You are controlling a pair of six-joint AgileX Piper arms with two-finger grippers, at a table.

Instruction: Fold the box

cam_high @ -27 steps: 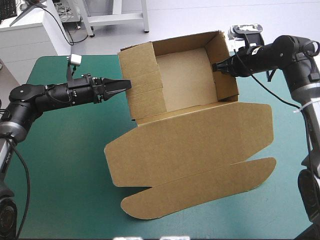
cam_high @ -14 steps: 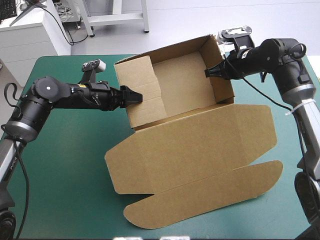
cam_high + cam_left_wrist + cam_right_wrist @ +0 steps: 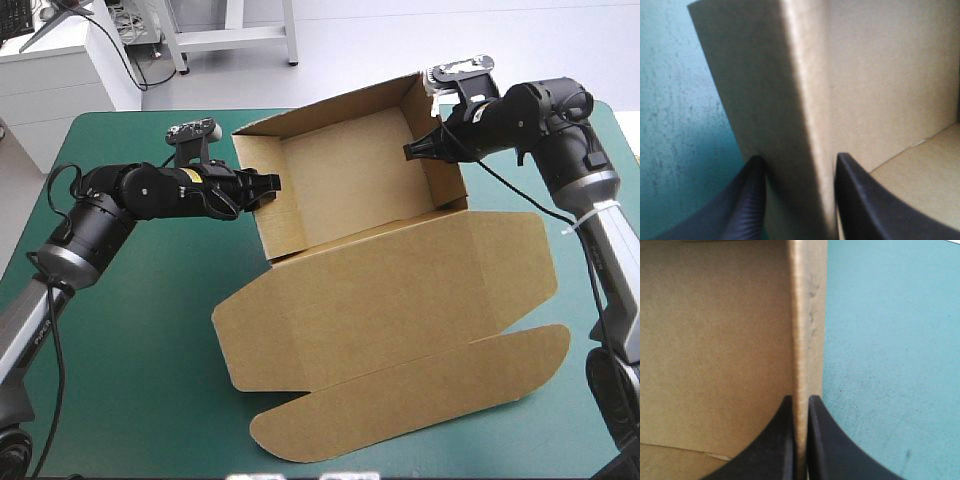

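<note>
The brown box (image 3: 400, 290) is held tilted above mid-table: an open tray with raised walls at the far side and its lid flat toward the near edge. My left gripper (image 3: 268, 183) is at the tray's left wall. In the left wrist view it (image 3: 800, 162) straddles that thick folded wall (image 3: 790, 100), one black finger (image 3: 752, 200) outside and the other inside, both touching. My right gripper (image 3: 410, 152) holds the right wall near its top. Seen from the right wrist, it (image 3: 800, 399) is pinched on the thin wall edge (image 3: 802, 315).
The lid's rounded front flap (image 3: 420, 395) reaches close to the table's near edge. Bare teal-green cover (image 3: 120, 330) shows left of the box, with a narrower strip at the right (image 3: 585, 400). The tray's far wall sits near the table's far edge.
The left wall's flap has folded down inside the tray. My left gripper, earlier open beside it, now straddles that wall. The right gripper and tray shifted slightly left.
</note>
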